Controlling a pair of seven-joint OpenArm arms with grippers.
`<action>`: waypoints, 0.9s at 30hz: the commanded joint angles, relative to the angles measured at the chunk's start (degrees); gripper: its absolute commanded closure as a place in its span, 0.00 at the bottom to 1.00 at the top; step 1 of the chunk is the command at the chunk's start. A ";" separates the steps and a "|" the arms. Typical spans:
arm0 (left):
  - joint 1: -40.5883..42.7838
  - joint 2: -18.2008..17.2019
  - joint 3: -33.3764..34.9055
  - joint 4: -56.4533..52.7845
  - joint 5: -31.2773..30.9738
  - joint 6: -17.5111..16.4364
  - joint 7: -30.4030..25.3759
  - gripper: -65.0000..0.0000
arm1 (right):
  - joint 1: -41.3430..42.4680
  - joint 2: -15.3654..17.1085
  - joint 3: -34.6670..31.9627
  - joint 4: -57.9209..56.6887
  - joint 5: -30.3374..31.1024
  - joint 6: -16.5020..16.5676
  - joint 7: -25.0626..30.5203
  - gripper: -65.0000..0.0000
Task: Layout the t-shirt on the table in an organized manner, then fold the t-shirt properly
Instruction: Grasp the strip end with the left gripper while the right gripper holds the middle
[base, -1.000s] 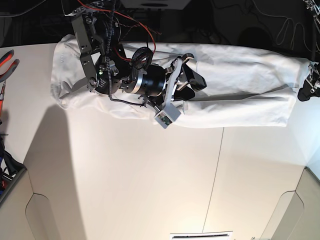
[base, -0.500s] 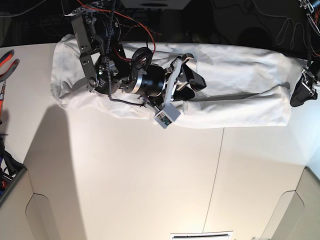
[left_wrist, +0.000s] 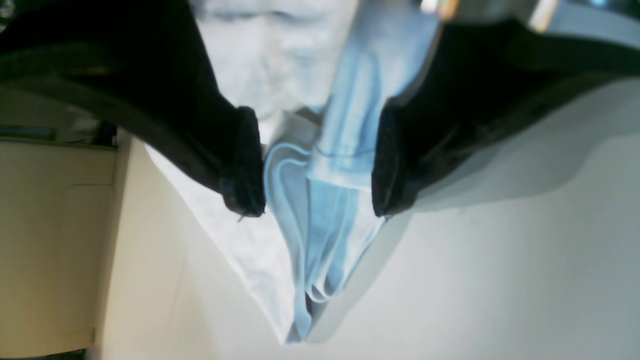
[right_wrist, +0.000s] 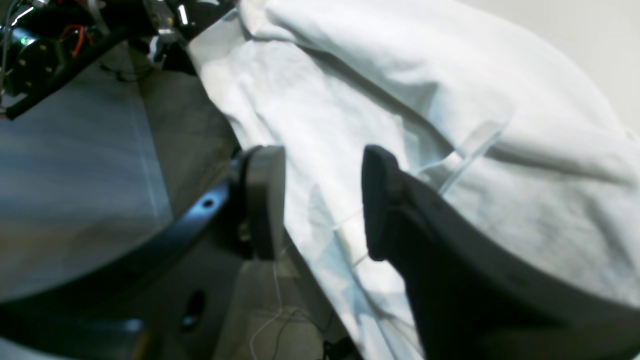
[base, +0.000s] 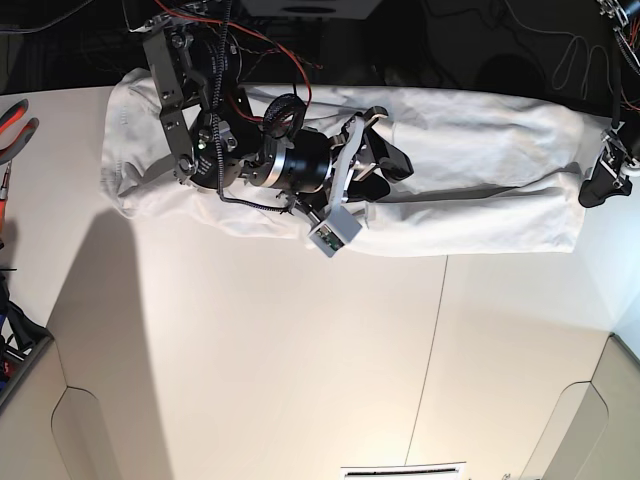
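Observation:
The white t-shirt (base: 480, 150) lies as a long wrinkled band along the far edge of the white table (base: 300, 350). My right gripper (base: 385, 175) rests over the band's middle. In the right wrist view its jaws (right_wrist: 322, 210) stand open, with the t-shirt (right_wrist: 450, 90) running between the fingers. My left gripper (base: 597, 185) is at the shirt's right end. In the left wrist view it (left_wrist: 317, 200) is part open around a folded edge of the t-shirt (left_wrist: 320, 240), which lies above the table (left_wrist: 500, 275).
Red-handled pliers (base: 15, 125) lie at the left edge. A thin dark seam (base: 432, 350) crosses the tabletop. Cables and dark gear sit behind the far edge. Beige panels (base: 90, 430) flank the near corners.
My left gripper has moved a little left onto the shirt's right end, and that end has drawn in leftward. The right arm has not moved.

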 joint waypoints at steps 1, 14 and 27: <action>-0.28 -1.42 -0.17 0.72 0.44 -0.52 -0.87 0.41 | 0.63 -0.46 -0.04 1.05 1.31 0.66 1.18 0.62; -0.26 1.60 -0.15 0.72 0.92 -0.52 -0.04 0.41 | 0.63 -0.46 -0.02 1.05 1.29 0.66 1.18 0.62; 0.09 1.57 -0.15 4.17 3.39 -0.52 4.00 0.41 | 0.63 -0.46 -0.02 1.05 1.29 0.66 1.18 0.62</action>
